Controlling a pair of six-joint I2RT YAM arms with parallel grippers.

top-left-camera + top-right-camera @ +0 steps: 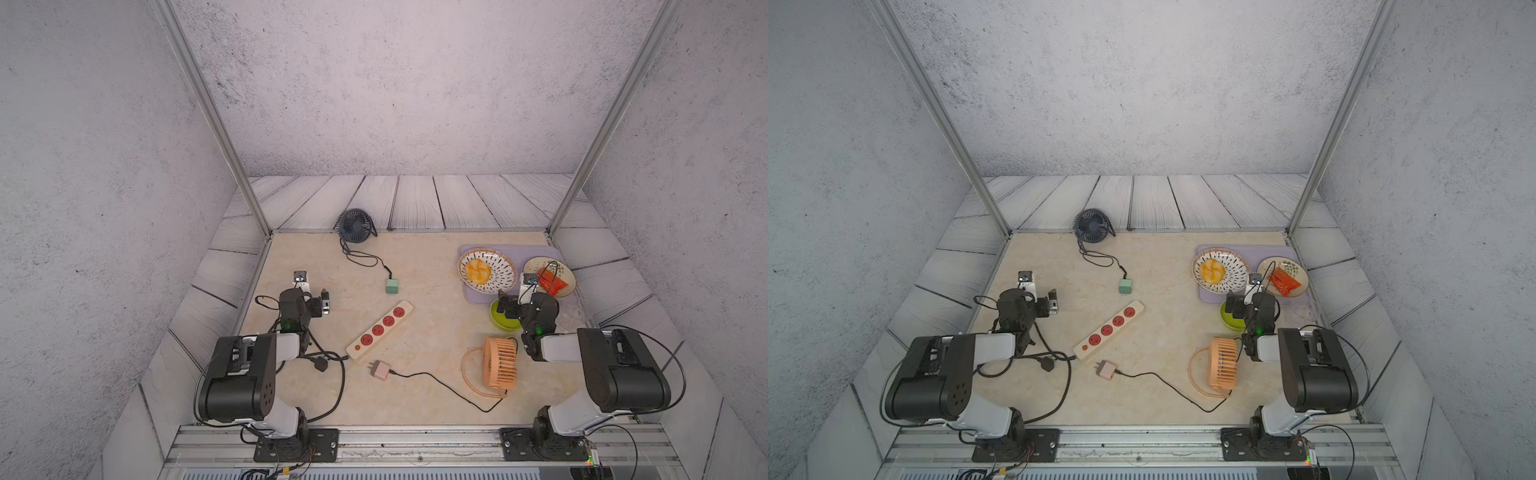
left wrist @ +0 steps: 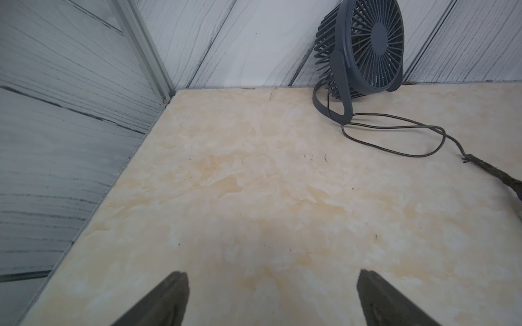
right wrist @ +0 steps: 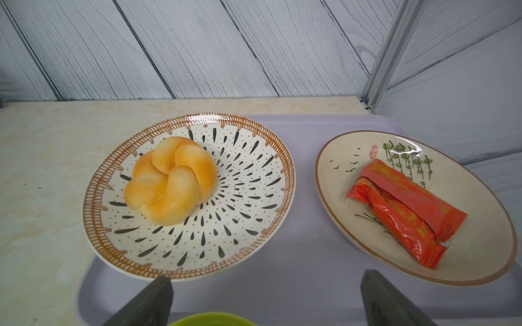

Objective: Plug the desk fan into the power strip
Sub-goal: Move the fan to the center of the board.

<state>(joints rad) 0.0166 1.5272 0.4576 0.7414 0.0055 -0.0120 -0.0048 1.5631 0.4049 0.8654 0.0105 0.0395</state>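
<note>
Left gripper (image 2: 271, 272) and right gripper (image 3: 266, 275) stand wide, empty, clear of the power strip (image 1: 380, 330).

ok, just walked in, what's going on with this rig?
Nothing is being handled yet. The left gripper and right gripper both hang open and empty, the left over bare table, the right near the lilac tray. The power strip lies mid-table with all four sockets free. The dark fan has a green plug and the orange fan a pink plug; both plugs lie loose near the strip, apart from it.
</note>
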